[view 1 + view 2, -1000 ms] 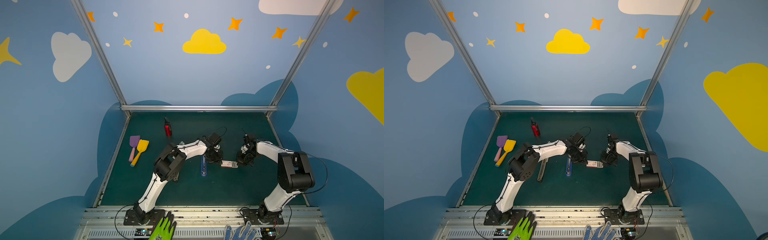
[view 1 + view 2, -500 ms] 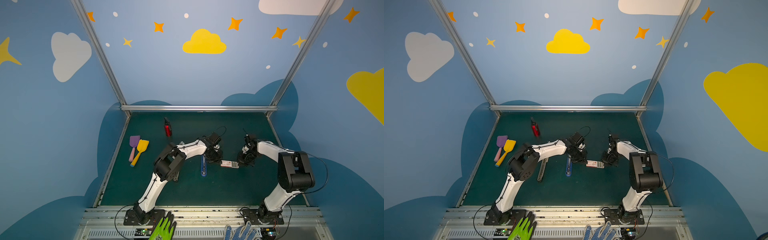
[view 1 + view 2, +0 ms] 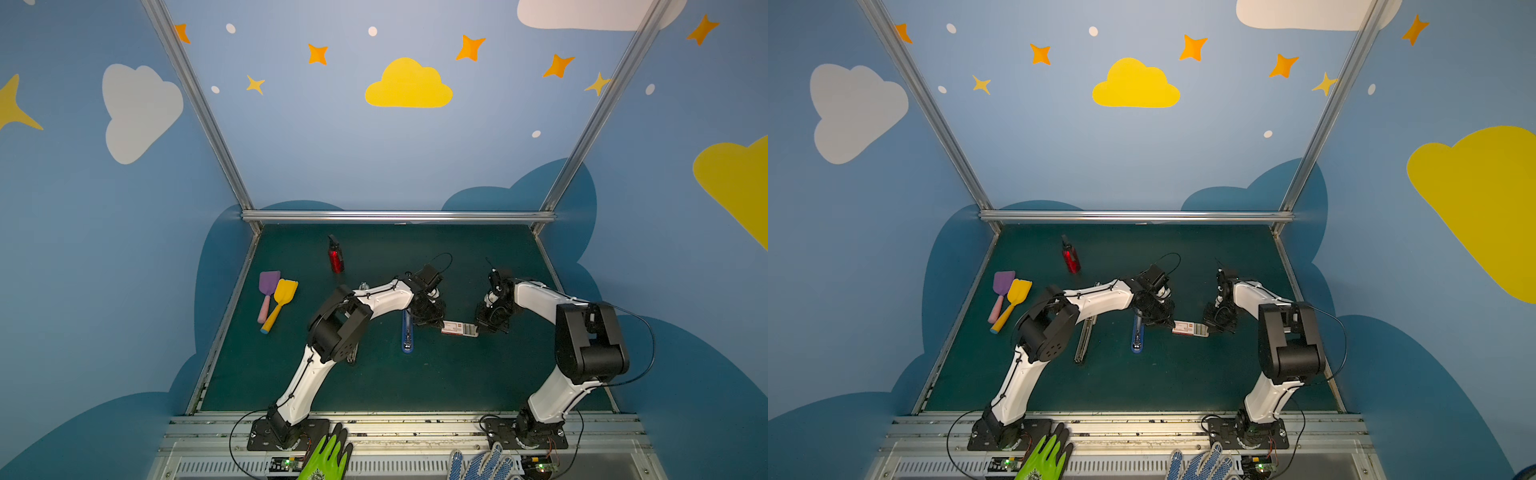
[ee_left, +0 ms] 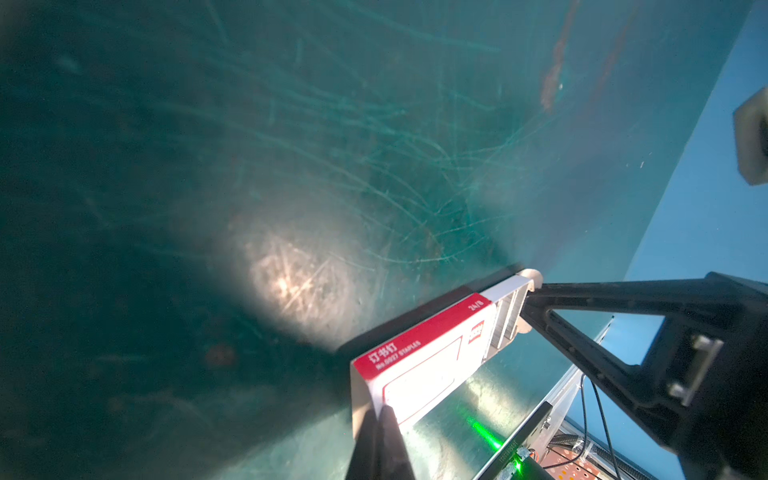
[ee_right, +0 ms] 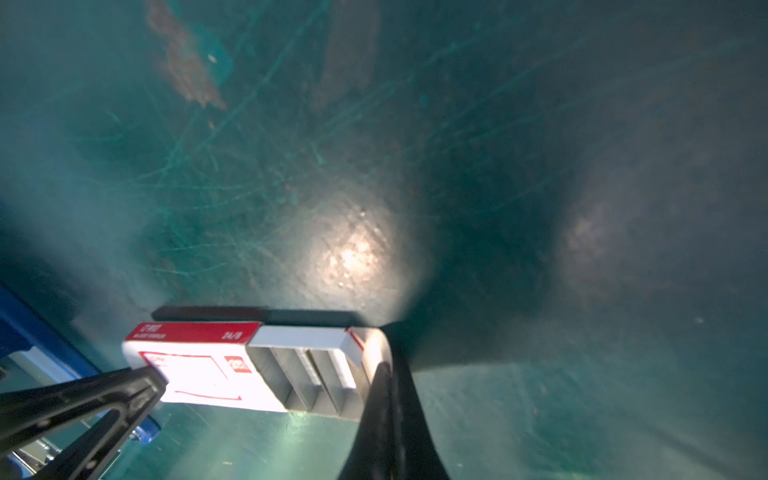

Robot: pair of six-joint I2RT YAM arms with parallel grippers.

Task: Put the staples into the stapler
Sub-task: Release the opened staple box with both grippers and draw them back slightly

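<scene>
Worktop (image 3: 457,386): dark green, scratched.

Far left: purple spatula (image 3: 269,284) and yellow spatula (image 3: 286,291) lie flat, blades side by side, handles toward the front.

Green glove (image 3: 328,457) lies over the front rail (image 3: 415,428), off the green surface.

Red bottle (image 3: 335,257) stands upright toward the back, alone.

Grey metal bar (image 3: 1084,338) lies flat, partly under the left arm (image 3: 1100,297).

Stapler (image 3: 407,332): blue, flat near centre, running front to back. Its far end goes under the left wrist.

Left tool (image 3: 435,325): jaws together, tips on the closed end of the box sleeve. Cannot tell whether cardboard is nipped between them.

Staple box (image 3: 457,328): white with a red band, lengthwise between the two tools, just right of the stapler. Cannot tell whether it rests on the worktop or hangs just above it. The tray stands partly out on the right-hand side. The staples (image 5: 309,374), grey strips, sit side by side in the exposed part.

Right tool (image 3: 478,328): jaws together, clamped on the tray's end flap. In the left wrist view the flap shows on either side of the tips.

Blue-dotted glove (image 3: 482,463) lies on the front rail, right side
</scene>
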